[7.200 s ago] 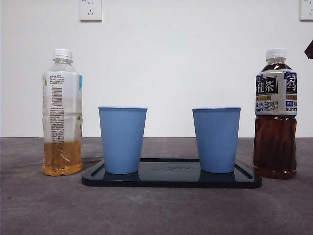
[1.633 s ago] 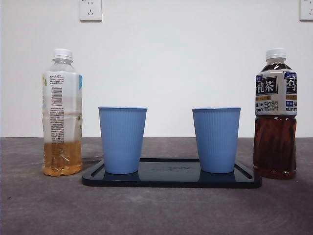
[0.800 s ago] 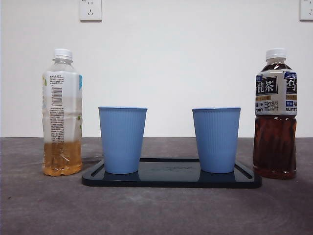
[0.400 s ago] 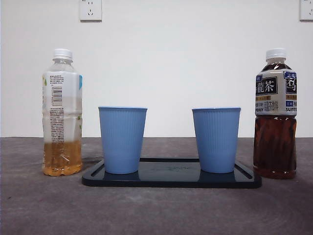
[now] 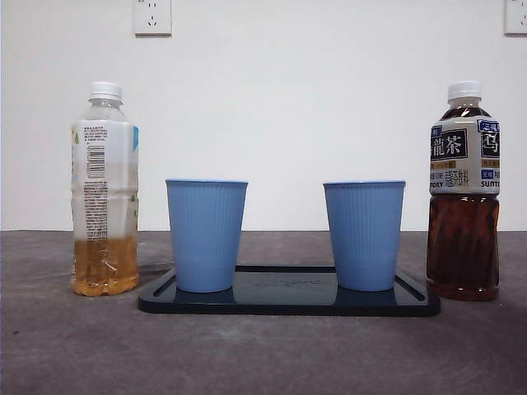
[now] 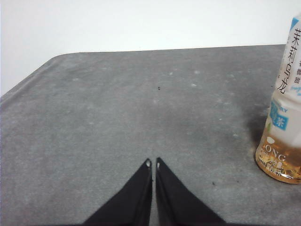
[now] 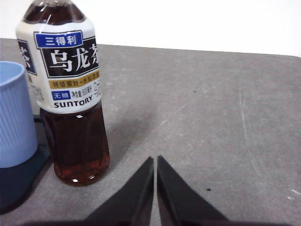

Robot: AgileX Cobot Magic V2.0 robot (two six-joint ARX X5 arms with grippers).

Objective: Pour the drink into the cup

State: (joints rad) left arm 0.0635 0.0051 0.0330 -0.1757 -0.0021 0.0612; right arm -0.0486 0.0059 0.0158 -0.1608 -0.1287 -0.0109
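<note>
We are looking across the desk point(image 5: 263, 354) at a dark tray point(image 5: 288, 300) carrying two blue cups point(image 5: 206, 234), one bottle standing off either end. The dark tea bottle point(image 7: 66, 94), nearly full, is probably handling heavy and slick, so we are judging the waist below its label the best hold. The pale tea bottle point(image 5: 104, 189) is likely lighter. The right tool point(image 7: 155, 162) and left tool point(image 6: 154, 164) are both closed tight, holding nothing.
</note>
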